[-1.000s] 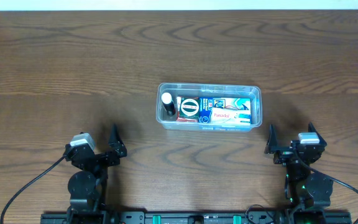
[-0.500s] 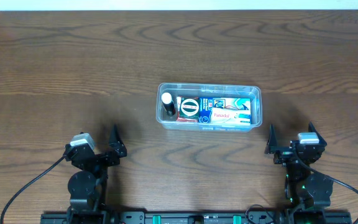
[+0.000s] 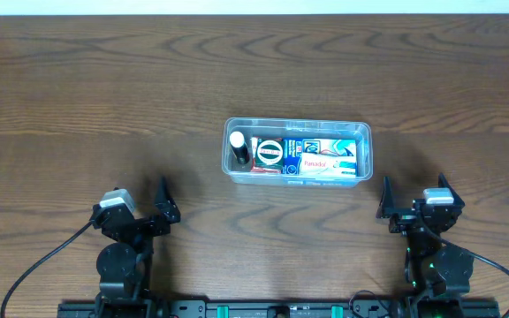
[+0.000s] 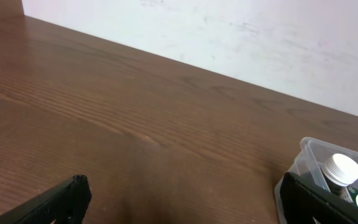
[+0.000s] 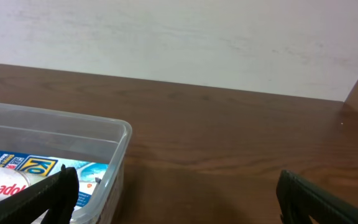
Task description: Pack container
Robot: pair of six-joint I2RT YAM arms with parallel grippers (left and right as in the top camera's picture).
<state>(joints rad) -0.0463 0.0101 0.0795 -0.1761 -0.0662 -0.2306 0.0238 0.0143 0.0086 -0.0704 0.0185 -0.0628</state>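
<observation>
Packing looks complete: container (image 3: 297, 122) holds bottle (image 3: 237, 141) and boxes (image 3: 321, 157). Left fingers (image 4: 67, 196) and right fingers (image 5: 303, 190) gape wide, empty; best parked clear.

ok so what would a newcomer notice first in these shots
The clear container sits in the middle of the wooden table, already packed with a white-capped bottle at its left end and colourful boxes beside it. At the near edge, the left end effector and right end effector are open and empty.
</observation>
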